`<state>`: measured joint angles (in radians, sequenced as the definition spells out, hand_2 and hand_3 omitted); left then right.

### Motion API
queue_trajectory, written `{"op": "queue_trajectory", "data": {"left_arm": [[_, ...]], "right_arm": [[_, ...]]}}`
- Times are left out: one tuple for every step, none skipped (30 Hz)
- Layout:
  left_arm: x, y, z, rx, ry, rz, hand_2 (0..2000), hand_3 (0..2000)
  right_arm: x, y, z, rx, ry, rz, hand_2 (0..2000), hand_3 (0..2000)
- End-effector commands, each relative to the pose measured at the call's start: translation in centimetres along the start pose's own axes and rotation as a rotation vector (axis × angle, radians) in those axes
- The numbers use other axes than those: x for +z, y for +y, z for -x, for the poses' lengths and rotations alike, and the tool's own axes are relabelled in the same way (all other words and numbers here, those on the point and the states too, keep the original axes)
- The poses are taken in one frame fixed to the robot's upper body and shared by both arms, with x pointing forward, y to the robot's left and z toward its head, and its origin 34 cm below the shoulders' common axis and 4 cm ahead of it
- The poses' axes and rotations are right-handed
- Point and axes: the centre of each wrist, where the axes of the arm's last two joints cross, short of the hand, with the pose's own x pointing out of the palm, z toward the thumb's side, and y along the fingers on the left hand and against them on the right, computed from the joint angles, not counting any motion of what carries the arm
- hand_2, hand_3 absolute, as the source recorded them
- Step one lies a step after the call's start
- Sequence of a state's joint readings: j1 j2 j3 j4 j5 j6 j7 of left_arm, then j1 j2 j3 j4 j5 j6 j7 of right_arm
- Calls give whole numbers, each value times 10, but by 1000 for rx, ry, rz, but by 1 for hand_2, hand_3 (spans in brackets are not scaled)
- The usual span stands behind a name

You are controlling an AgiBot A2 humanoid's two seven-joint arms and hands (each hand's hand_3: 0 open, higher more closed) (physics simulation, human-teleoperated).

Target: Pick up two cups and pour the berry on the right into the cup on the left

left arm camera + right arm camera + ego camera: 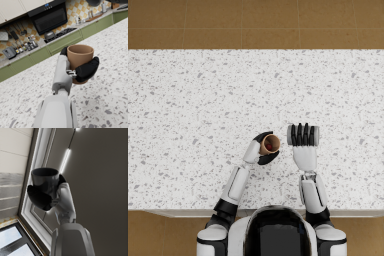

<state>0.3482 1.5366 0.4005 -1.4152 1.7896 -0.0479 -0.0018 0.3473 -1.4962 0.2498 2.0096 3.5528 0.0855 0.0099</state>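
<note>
Pour looks done: red berry sits in terracotta cup gripped by left hand; right hand clasps tipped grey cup. Next: right it.

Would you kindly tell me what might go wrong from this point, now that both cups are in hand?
1. The berry lies in the brown cup held by the left robot hand. Tilting that cup might roll it out onto the counter.
2. The right robot hand holds the grey cup tipped, close beside the brown one. Righting it could knock the two cups together.
</note>
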Motion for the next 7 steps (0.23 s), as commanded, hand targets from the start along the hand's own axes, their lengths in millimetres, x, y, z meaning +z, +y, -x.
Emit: {"op": "queue_trajectory", "data": {"left_arm": [[0,0,0,0,0,0,2000,1280],[0,0,0,0,0,0,2000,1280],[0,0,0,0,0,0,2000,1280],[0,0,0,0,0,0,2000,1280],[0,0,0,0,0,0,2000,1280],[0,0,0,0,0,0,2000,1280],[0,0,0,0,0,0,2000,1280]], "right_arm": [[0,0,0,0,0,0,2000,1280],[0,0,0,0,0,0,2000,1280],[0,0,0,0,0,0,2000,1280],[0,0,0,0,0,0,2000,1280],[0,0,0,0,0,0,2000,1280],[0,0,0,0,0,0,2000,1280],[0,0,0,0,0,0,2000,1280]]}}
